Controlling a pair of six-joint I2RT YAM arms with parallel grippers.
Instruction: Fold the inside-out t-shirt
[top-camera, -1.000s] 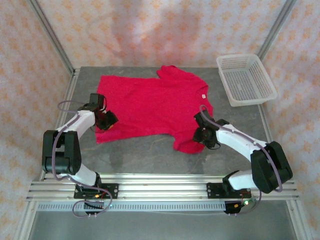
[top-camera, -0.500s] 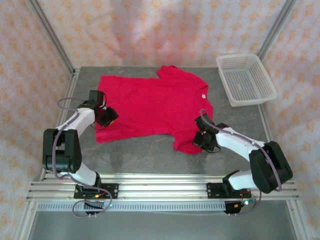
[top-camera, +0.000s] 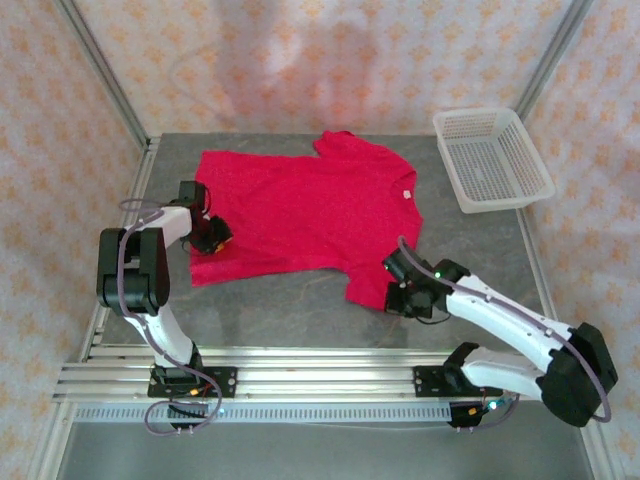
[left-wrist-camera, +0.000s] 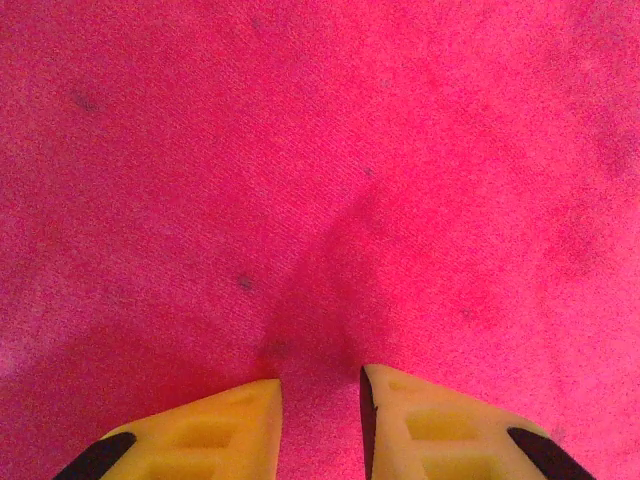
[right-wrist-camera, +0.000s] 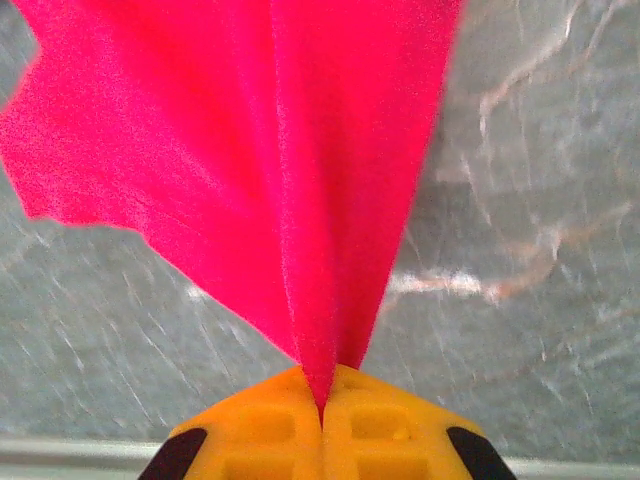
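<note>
2 wrist views: right gripper clenched on t-shirt corner; left gripper parted on cloth.

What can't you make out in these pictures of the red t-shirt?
- Tag, top view: too small to read.
- Left fingers, left wrist view: apart on the t-shirt; whether they pinch cloth is unclear.
- Right fingers, right wrist view: shut on the t-shirt; bottom edge cuts off their bases.
</note>
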